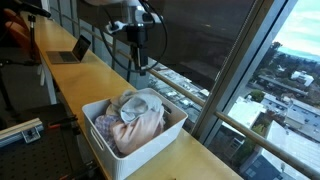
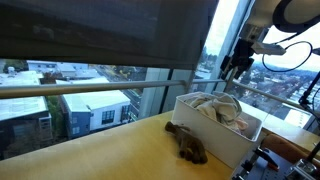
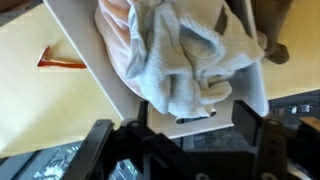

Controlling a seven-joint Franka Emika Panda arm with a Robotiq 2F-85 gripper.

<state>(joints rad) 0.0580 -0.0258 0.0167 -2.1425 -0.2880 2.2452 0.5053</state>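
Our gripper hangs over the bin, jaws apart, empty. The cloths lie heaped inside it on the worktop. We judge the drop done; next calls for a clear rise, snagging no cloth.

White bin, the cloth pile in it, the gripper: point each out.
white bin (image 1: 150, 150), exterior view, near side wall.
cloth pile (image 1: 135, 118), exterior view, middle of the heap.
gripper (image 2: 233, 72), exterior view, between the fingertips.
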